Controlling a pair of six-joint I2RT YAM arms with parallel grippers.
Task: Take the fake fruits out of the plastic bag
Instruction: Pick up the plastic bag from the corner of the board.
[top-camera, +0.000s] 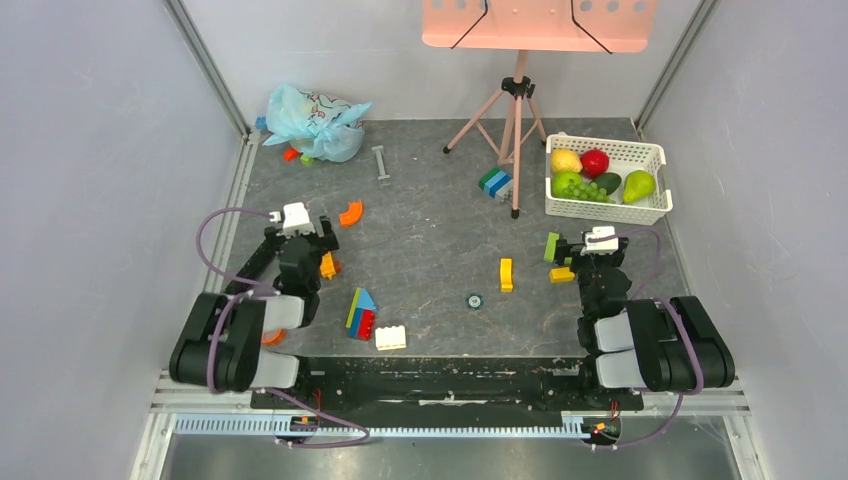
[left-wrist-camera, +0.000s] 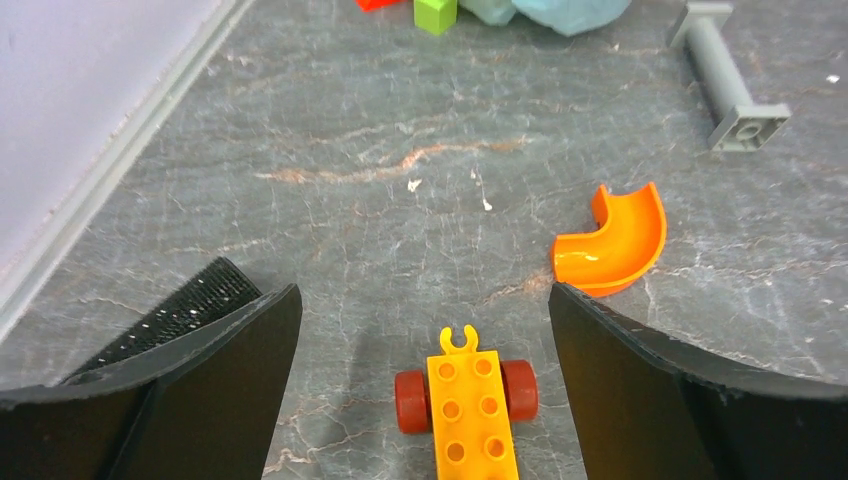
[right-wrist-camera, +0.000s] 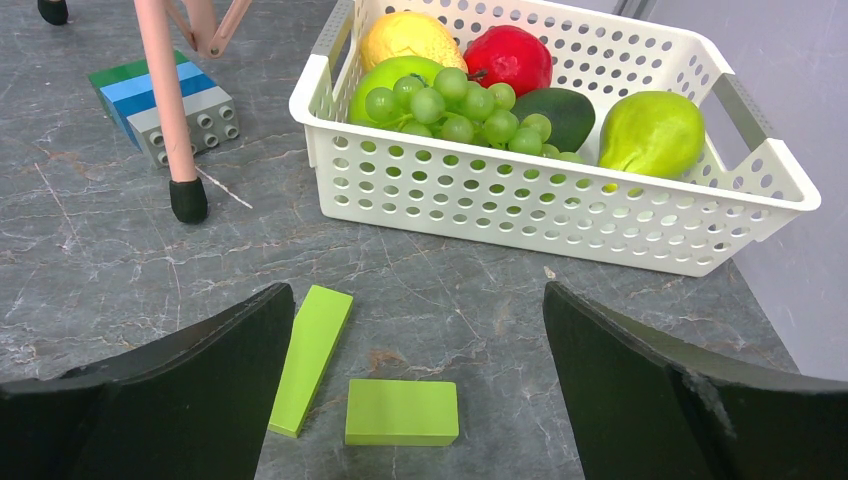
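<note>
Overhead view: plastic bag (top-camera: 315, 122) bunched in the far left corner of the counter, close to the back wall and the left-hand rail (top-camera: 240, 170), with a red block (top-camera: 290, 154) and a green block (top-camera: 306, 159) just beside its near edge. The fake fruits are visible in the white basket. The film looks thin, slack and very light, so it should crumple and slide rather than resist. A pinch on a raised fold at its crest seems the best hold, though the mouth cannot be located. Left gripper (top-camera: 318, 238) sits near the left edge and right gripper (top-camera: 585, 250) near the right edge, well apart from the bag, with the tripod (top-camera: 515, 110) and white basket (top-camera: 607, 205) at the far right. Left wrist view: jaws of the left gripper (left-wrist-camera: 422, 300) spread wide and empty over a yellow wheeled brick (left-wrist-camera: 467, 400). Open counter runs toward the bag (left-wrist-camera: 545, 12), with an orange curved piece (left-wrist-camera: 612, 240) and a grey axle (left-wrist-camera: 727, 80) to the right of that path. Right wrist view: right gripper (right-wrist-camera: 420, 295) likewise wide and empty, above two green tiles (right-wrist-camera: 401, 411), facing the basket (right-wrist-camera: 560, 215). Walls crowd the corner, so dragging the bag toward the centre would likely give more room.
</note>
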